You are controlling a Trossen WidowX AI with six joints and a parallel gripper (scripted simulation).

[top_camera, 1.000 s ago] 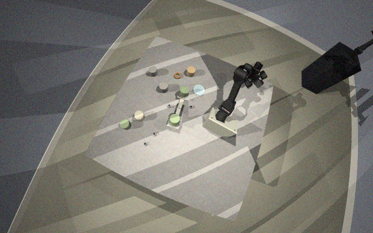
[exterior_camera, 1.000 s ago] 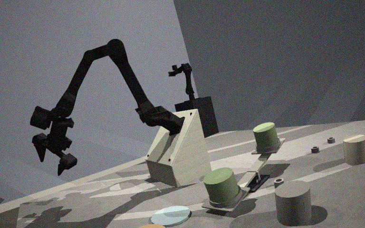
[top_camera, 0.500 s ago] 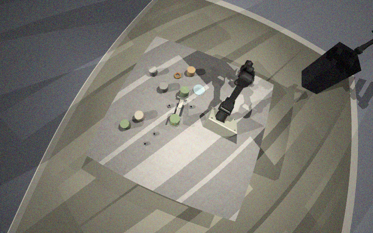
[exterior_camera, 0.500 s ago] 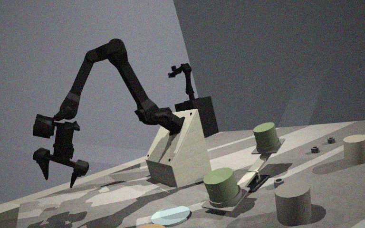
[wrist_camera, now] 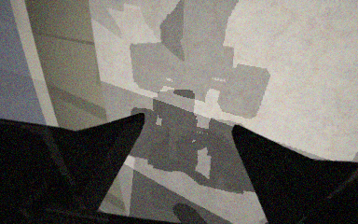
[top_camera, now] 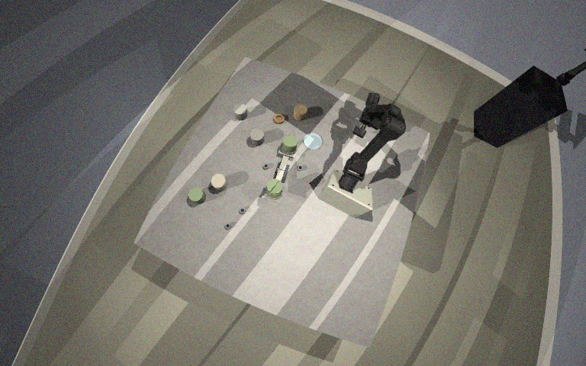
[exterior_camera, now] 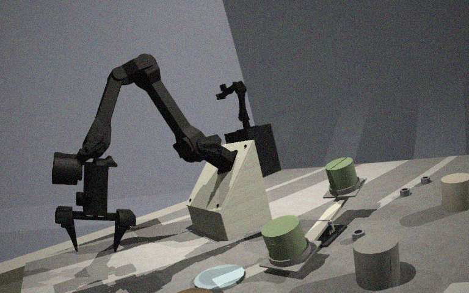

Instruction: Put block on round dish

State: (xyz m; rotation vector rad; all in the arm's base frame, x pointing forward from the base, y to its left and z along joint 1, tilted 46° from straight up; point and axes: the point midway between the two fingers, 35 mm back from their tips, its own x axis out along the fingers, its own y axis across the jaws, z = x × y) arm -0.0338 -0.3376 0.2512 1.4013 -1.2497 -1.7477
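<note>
We've got the gripper (top_camera: 359,130) (exterior_camera: 95,250) (wrist_camera: 188,122) wide and empty, pointing down, likely readying a grasp; both cups (top_camera: 289,144) (top_camera: 274,188) (exterior_camera: 284,240) (exterior_camera: 341,175) sit on the balance (top_camera: 281,168) (exterior_camera: 319,226), keeping the block hidden.

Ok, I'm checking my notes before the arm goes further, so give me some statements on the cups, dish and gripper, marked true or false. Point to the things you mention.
1. The gripper (top_camera: 359,130) (exterior_camera: 95,250) (wrist_camera: 188,122) holds a cup. False: its fingers are open with nothing between them.
2. A green cup stands on each end of the balance (top_camera: 281,168) (exterior_camera: 320,224). True.
3. The dish (top_camera: 313,141) (exterior_camera: 219,276) is square. False: it is round.
4. The block is out of sight. True.
5. The orange ring (top_camera: 278,115) lies on the dish. False: it lies apart from it.
</note>
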